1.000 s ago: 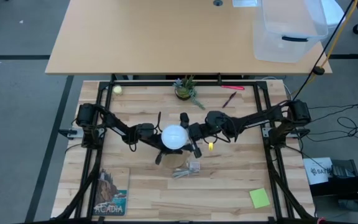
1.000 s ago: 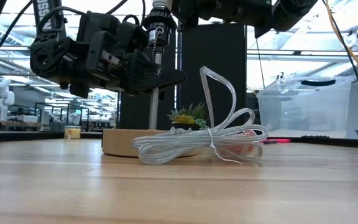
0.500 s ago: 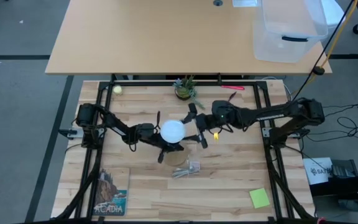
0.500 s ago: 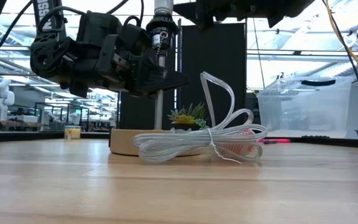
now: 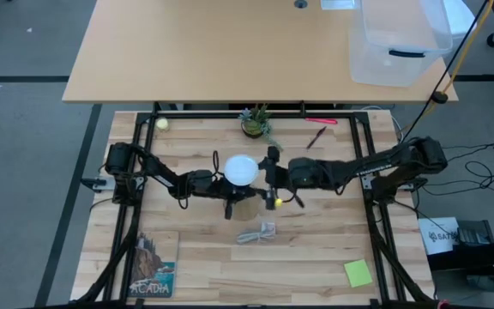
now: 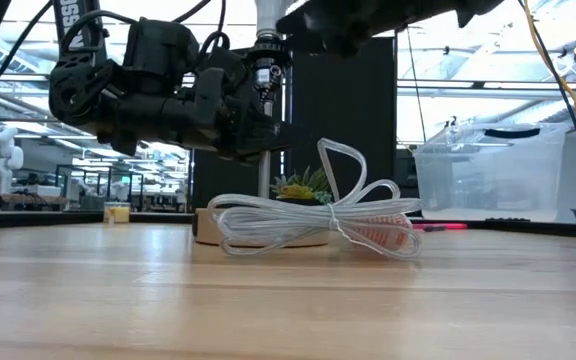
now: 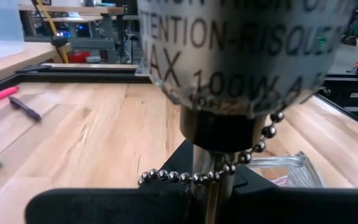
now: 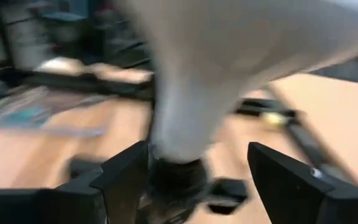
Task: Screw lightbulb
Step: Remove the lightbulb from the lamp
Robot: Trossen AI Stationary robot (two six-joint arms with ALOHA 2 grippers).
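Right gripper (image 8: pixel 185 168) is straddling the bulb (image 5: pixel 240 169) at its cone, fingers wide and not clearly touching, placed to twist it. Left gripper (image 5: pixel 227 193), at the bulb's seven o'clock, is pinching the socket stem (image 7: pixel 211 146) so the lamp resists turning. Bulb is sitting upright in the socket at table centre.

The table (image 5: pixel 316 257) is pale planked wood with a smooth satin finish, the lightbulb (image 5: pixel 240 170) matt white, and the coiled cord (image 6: pixel 313 222) glossy clear plastic.
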